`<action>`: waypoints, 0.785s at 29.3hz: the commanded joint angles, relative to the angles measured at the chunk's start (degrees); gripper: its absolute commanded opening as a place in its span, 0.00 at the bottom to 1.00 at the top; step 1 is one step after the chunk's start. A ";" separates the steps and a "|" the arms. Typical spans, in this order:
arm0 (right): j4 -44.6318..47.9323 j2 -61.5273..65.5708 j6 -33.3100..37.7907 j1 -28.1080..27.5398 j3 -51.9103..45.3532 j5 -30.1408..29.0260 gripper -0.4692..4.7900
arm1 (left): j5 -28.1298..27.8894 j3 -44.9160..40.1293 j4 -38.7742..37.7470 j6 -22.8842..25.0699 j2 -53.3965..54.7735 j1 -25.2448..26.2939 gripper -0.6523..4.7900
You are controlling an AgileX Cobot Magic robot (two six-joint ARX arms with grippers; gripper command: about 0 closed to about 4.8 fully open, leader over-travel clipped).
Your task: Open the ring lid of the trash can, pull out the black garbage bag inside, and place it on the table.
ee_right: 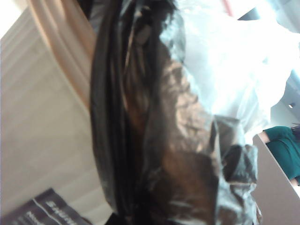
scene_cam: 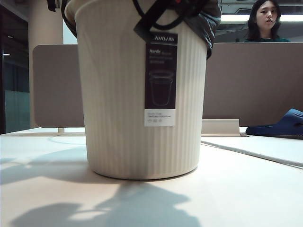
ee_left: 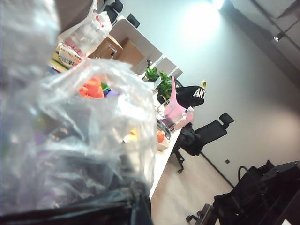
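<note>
The cream ribbed trash can [scene_cam: 118, 104] with its black-and-white label [scene_cam: 161, 80] stands on the white table [scene_cam: 246, 189] and fills the exterior view. The glossy black garbage bag [scene_cam: 208, 23] spills over its top right rim. In the right wrist view the bag [ee_right: 159, 140] hangs close beside a pinkish band, the ring lid [ee_right: 61, 47], along the can's wall [ee_right: 37, 140]. In the left wrist view clear film [ee_left: 79, 140] rises over black plastic [ee_left: 93, 213]. Both grippers are at the can's top, their fingers buried in plastic, the bag bunched where the jaws are.
A dark blue slipper [scene_cam: 281, 125] lies on the table at the right. A grey-brown partition panel [scene_cam: 251, 80] stands behind the can, with a person [scene_cam: 265, 21] beyond it. Dark cable and arm parts [scene_cam: 156, 14] hang over the can's mouth.
</note>
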 commanded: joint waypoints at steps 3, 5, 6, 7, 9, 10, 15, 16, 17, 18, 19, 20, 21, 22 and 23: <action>0.48 -0.17 1.38 0.13 0.33 0.11 0.08 | 0.44 0.26 -2.99 2.34 -0.24 -0.11 0.11; 0.44 -0.17 2.14 0.15 0.33 0.15 0.08 | 0.46 0.26 -3.65 2.75 -0.24 -0.11 0.11; 0.39 -0.17 2.47 0.20 0.33 0.15 0.08 | 0.44 0.26 -3.85 2.78 -0.24 -0.11 0.11; 0.39 -0.17 2.56 0.28 0.33 0.15 0.09 | 0.46 0.26 -3.87 2.78 -0.24 -0.11 0.11; 0.39 -0.17 2.60 0.83 0.33 0.26 0.09 | 0.46 0.26 -3.80 2.75 -0.24 -0.11 0.11; 0.48 -0.17 2.60 1.03 0.35 0.63 0.09 | 0.46 0.26 -3.80 2.75 -0.24 -0.11 0.11; 0.04 -0.17 2.51 2.58 0.35 4.59 0.09 | 0.44 0.26 -3.82 2.78 -0.24 -0.11 0.11; -0.35 -0.17 2.40 2.99 0.33 5.16 0.09 | 0.44 0.26 -3.82 2.78 -0.24 -0.11 0.11; -0.90 -0.17 2.38 3.39 0.35 5.90 0.09 | 0.44 0.26 -3.82 2.78 -0.24 -0.11 0.11; -0.92 -0.17 2.36 3.74 0.33 6.75 0.09 | 0.44 0.26 -3.82 2.78 -0.24 -0.11 0.11; -1.07 -0.17 2.36 4.00 0.35 7.56 0.09 | 0.46 0.26 -3.82 2.78 -0.24 -0.11 0.11; -1.27 -0.17 2.34 4.48 0.33 8.59 0.09 | 0.44 0.26 -3.82 2.78 -0.24 -0.11 0.11; -1.27 -0.17 2.34 4.87 0.35 9.49 0.09 | 0.46 0.26 -3.82 2.78 -0.24 -0.11 0.11; -1.25 -0.17 2.29 5.25 0.35 10.40 0.09 | 0.46 0.26 -3.82 2.78 -0.24 -0.11 0.11; -1.22 -0.17 2.14 5.57 0.35 11.17 0.09 | 0.46 0.26 -3.82 2.75 -0.24 -0.11 0.11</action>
